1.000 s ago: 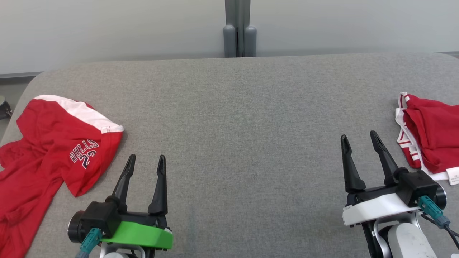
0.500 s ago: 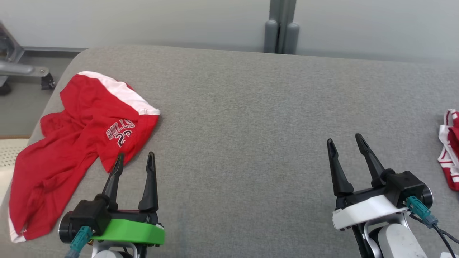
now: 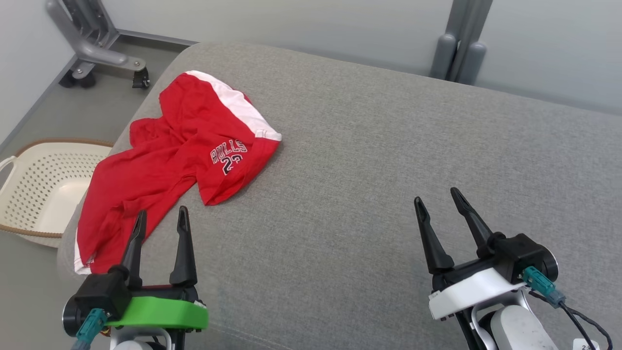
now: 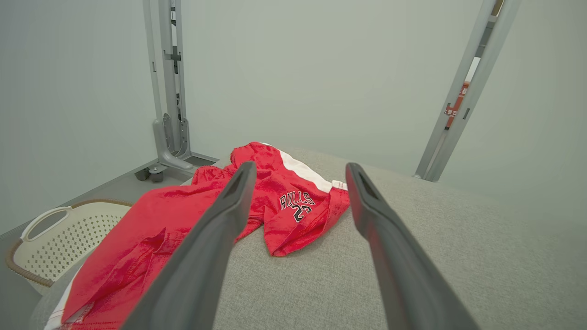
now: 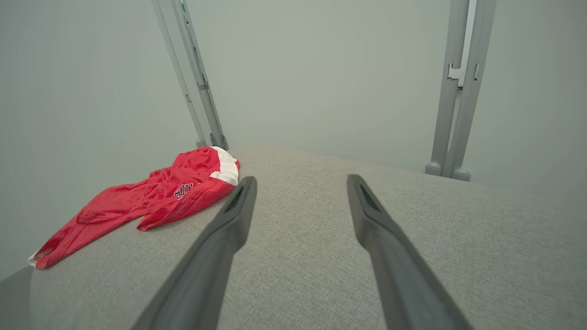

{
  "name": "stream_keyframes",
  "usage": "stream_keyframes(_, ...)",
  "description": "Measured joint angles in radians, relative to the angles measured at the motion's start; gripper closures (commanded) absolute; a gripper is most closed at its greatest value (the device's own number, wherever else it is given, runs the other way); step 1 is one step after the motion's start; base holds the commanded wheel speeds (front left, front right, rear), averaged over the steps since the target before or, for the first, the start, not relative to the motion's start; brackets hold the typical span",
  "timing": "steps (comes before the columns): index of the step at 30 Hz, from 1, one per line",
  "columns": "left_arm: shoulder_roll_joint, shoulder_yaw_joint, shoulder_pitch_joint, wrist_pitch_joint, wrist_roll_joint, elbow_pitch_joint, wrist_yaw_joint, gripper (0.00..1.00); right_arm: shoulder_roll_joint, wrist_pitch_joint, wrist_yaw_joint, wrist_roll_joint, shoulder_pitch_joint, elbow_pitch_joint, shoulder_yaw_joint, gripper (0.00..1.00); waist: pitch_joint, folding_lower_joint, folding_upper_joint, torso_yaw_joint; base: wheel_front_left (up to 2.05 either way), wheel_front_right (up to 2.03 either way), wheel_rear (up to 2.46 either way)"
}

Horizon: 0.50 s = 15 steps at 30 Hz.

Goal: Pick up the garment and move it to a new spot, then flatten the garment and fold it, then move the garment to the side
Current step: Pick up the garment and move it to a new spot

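Red garment [image 3: 165, 165], rumpled, at your table's [image 3: 369, 170] left end.
Its white stripe and "BULLS 23" print face up. The long axis runs diagonally: striped end far, other end at the near-left edge. Your left gripper [image 3: 162, 212] and right gripper [image 3: 436, 195] hover empty, fingers apart.

Garment [image 3: 180, 160] lies on the counter [image 3: 364, 170], left side, reaching its left edge. My left gripper [image 3: 161, 212] is just before its near end; my right gripper [image 3: 436, 195] is well apart to the right. A basket [image 3: 43, 189] sits on the floor left of the counter.
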Motion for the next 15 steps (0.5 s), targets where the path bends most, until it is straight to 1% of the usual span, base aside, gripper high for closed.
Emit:
stream_keyframes(3,0.000,0.007,0.000,0.000,-0.003,-0.003,0.006,0.00,0.000,0.000,0.000,0.003,-0.001,0.003,0.002,0.00,0.000,0.0000,0.0000,0.028,0.00,0.00,0.00)
stream_keyframes(7,0.000,0.016,0.000,0.000,-0.022,-0.012,0.007,0.00,0.000,0.000,0.000,0.002,-0.003,0.006,0.003,0.00,0.003,0.0000,0.0000,0.046,0.00,0.00,0.00)
stream_keyframes(15,-0.001,0.056,-0.012,0.000,-0.033,-0.029,0.008,0.00,0.000,0.000,0.000,-0.024,-0.022,0.005,-0.001,0.00,0.038,0.0000,0.0000,0.035,0.00,0.00,0.00)
